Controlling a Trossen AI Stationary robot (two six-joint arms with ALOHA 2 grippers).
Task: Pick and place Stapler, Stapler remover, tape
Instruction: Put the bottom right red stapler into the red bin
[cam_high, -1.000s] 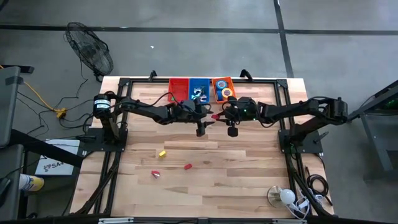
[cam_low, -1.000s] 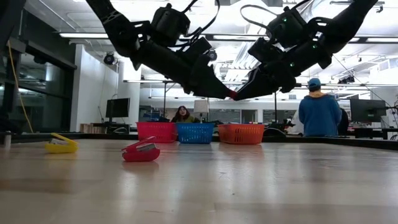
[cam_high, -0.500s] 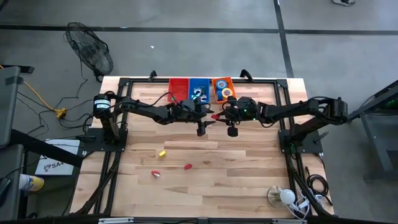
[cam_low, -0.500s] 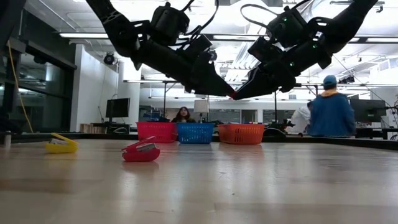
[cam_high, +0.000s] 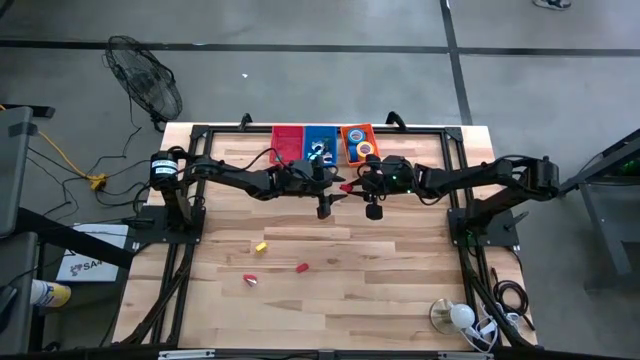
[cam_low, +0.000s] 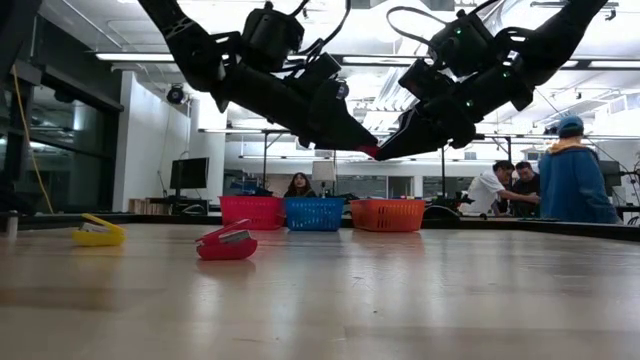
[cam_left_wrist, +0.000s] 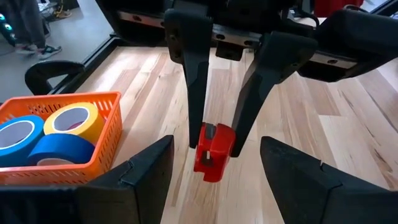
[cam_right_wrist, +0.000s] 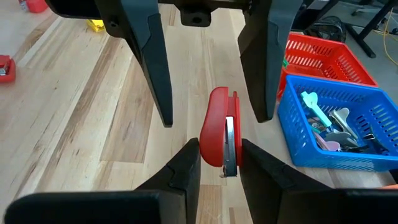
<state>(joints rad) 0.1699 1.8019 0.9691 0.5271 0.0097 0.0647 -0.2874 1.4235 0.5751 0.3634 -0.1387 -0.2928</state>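
Observation:
A red stapler hangs in the air in front of the baskets, held by my right gripper, which is shut on it. My left gripper faces it from the table's left and is open. Its two fingers stand on either side of the stapler's free end without touching. In the high view both grippers meet near the stapler. Tape rolls lie in the orange basket. Spoons lie in the blue basket. My right gripper pinches the red stapler between its two fingers, by the end nearest my wrist. The fingers come level from the table's right side and lie along the stapler. It is lifted clear of the table, turned on its side, its free end pointing at my left gripper.
A yellow stapler and two small red ones lie on the wooden table, nearer its front. Red, blue and orange baskets stand in a row at the far edge. People move in the room behind.
My left gripper has held still. The stapler stays held in the air.

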